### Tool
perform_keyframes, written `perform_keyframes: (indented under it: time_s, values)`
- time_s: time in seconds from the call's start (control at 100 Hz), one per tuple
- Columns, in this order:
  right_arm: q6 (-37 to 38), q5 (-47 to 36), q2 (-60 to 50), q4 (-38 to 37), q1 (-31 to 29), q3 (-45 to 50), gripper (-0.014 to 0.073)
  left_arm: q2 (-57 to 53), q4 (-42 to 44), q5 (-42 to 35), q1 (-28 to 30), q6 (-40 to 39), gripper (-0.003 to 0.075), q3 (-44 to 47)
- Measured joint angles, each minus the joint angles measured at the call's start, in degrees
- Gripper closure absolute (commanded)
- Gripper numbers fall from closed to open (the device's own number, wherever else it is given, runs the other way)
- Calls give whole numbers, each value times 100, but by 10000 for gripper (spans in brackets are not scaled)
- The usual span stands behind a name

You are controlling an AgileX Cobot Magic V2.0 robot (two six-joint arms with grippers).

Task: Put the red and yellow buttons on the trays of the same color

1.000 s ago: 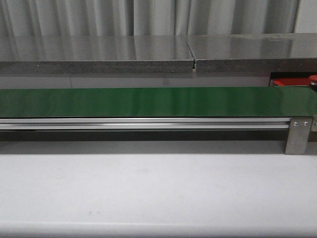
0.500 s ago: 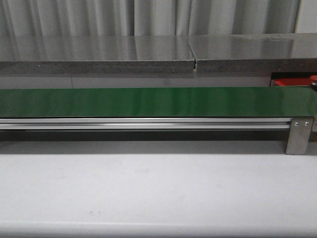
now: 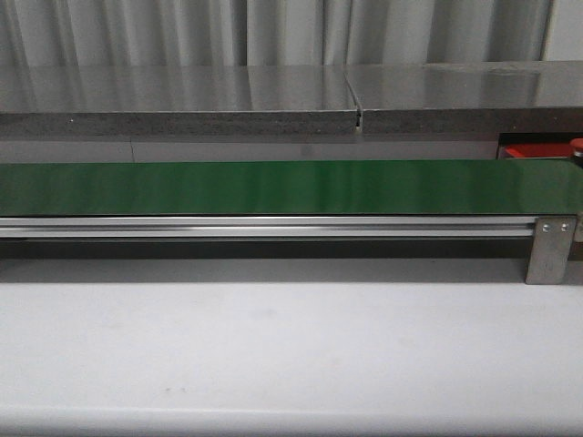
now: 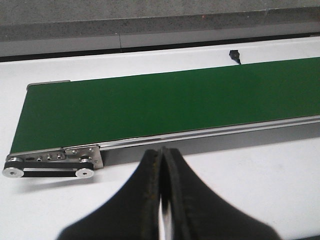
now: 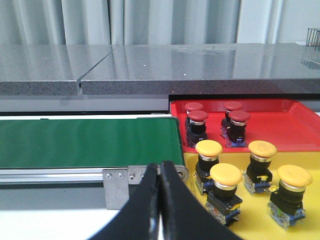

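Observation:
In the right wrist view, several red buttons with dark bases stand on a red tray. In front of it, several yellow buttons stand on a yellow tray. Both trays lie just past the end of the green belt. My right gripper is shut and empty, hovering before the belt's end bracket, beside the yellow tray. My left gripper is also shut and empty, over the white table near the belt's other end. The front view shows only a corner of the red tray and one red button cap.
The long green belt runs across the white table on an aluminium rail, with a steel bracket at its right end and pulleys at its left. A grey stone ledge and curtains stand behind.

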Motion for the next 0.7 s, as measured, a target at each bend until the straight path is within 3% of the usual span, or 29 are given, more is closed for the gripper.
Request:
perform_keyframes:
  time_s: [0.7]
  values:
    - [0, 0, 0, 0, 0, 0, 710, 0, 57, -70, 0, -11, 741, 13]
